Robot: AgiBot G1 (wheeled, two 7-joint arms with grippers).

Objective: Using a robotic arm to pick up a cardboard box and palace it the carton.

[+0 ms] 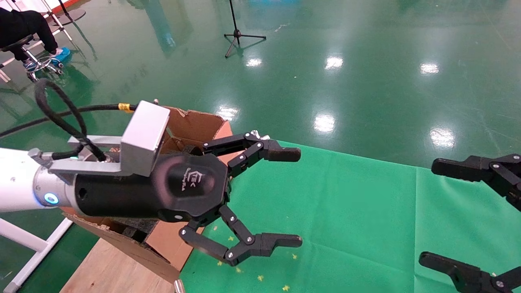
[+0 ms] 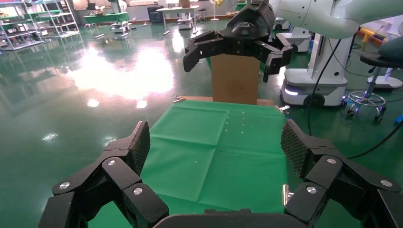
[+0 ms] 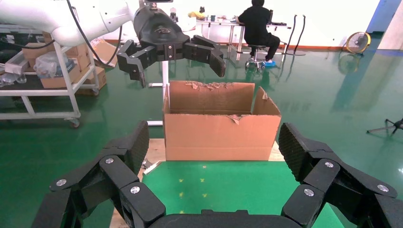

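Note:
My left arm (image 1: 16, 179) is white, with a silver camera block and a black gripper. The left gripper (image 1: 300, 197) is open and empty. It hovers over the green cloth just in front of the carton (image 1: 195, 124). The carton is large and brown with torn flaps, and it also shows in the right wrist view (image 3: 221, 135). My right gripper (image 1: 427, 211) is open and empty above the cloth's right end. A brown cardboard box (image 2: 235, 88) with a round mark stands upright beyond the cloth's far edge. The right gripper (image 2: 227, 64) partly covers it.
The green cloth (image 1: 346, 211) covers the table, and bare wood (image 1: 106, 268) shows by the carton. Metal clips (image 2: 285, 194) hold the cloth's edges. A tripod stand (image 1: 238, 36) and a seated person (image 1: 24, 28) are out on the green floor.

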